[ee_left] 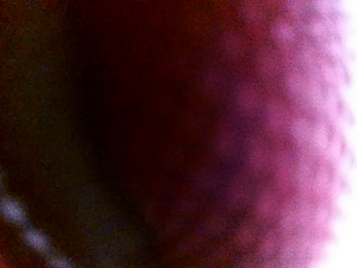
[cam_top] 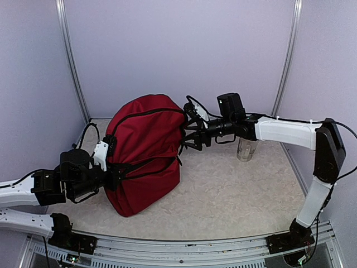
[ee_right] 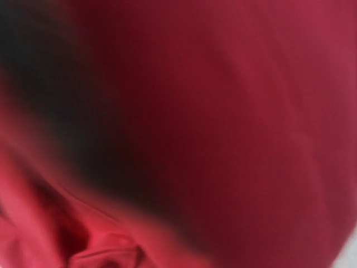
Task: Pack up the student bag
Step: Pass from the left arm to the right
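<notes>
The student bag [cam_top: 146, 151], a large dark red backpack with black zippers and straps, stands bulging at the middle left of the table. My left gripper [cam_top: 111, 167] grips a black strap on the bag's left side, and its fingertips are hidden. My right gripper [cam_top: 188, 129] is against the bag's upper right side with its jaws spread apart. Blurred red fabric of the bag fills both the left wrist view [ee_left: 234, 145] and the right wrist view [ee_right: 234, 111], and no fingers show in either.
A clear glass jar [cam_top: 246, 149] stands on the white table cover [cam_top: 234, 195] just behind my right forearm. Pale walls with metal posts close in the back and sides. The rail with the arm bases runs along the near edge.
</notes>
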Robot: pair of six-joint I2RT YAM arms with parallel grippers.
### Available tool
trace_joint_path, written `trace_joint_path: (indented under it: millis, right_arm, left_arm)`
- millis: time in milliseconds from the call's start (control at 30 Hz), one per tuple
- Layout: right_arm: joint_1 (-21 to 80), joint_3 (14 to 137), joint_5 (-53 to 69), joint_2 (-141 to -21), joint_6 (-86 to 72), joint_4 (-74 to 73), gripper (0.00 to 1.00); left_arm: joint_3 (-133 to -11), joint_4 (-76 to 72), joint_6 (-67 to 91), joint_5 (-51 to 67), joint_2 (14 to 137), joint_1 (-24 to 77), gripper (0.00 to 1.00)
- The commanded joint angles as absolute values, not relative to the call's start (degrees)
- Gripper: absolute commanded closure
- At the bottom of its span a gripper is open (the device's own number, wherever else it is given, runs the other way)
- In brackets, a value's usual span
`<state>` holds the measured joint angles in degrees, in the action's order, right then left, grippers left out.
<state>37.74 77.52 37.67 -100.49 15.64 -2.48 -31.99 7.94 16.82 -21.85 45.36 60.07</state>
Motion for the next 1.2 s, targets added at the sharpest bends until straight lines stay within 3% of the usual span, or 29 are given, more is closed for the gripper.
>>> trace_joint_path:
  millis: [0,400,467,600,700,867,967,1167]
  right_arm:
    - [37.25,82.03,40.69,-105.5,10.3,1.21,0.08]
    - [37.81,82.51,47.53,-112.69,4.88,0.58,0.15]
    - [38.36,83.22,49.6,-113.19,5.12,-0.47,0.29]
    - [39.02,82.76,54.13,-111.82,5.7,-1.86,0.78]
    - [39.02,77.08,55.19,-107.28,3.44,2.42,1.0]
    - [39.11,70.94,52.43,-99.45,-1.6,4.0,1.0]
    - [39.39,68.51,48.17,-96.64,-6.41,2.29,1.0]
    - [43.61,62.53,39.68,-90.45,-14.59,5.9,1.0]
  left_arm:
    - [-34.26,3.34,16.07,-18.93,43.69,60.29,0.81]
    - [-33.66,3.01,15.57,-18.33,43.59,60.29,0.81]
    - [-33.71,2.84,15.46,-18.34,43.68,60.29,0.81]
    - [-34.15,2.88,15.83,-18.1,43.3,60.29,0.81]
    - [-34.07,2.82,15.93,-17.63,42.69,60.29,0.8]
    - [-34.18,3.26,16.11,-19.35,42.6,59.84,0.78]
    - [-35.35,4.61,17.99,-22.38,43.25,58.34,0.71]
    - [-39.37,9.4,20.12,-27.15,47.34,52.78,0.3]
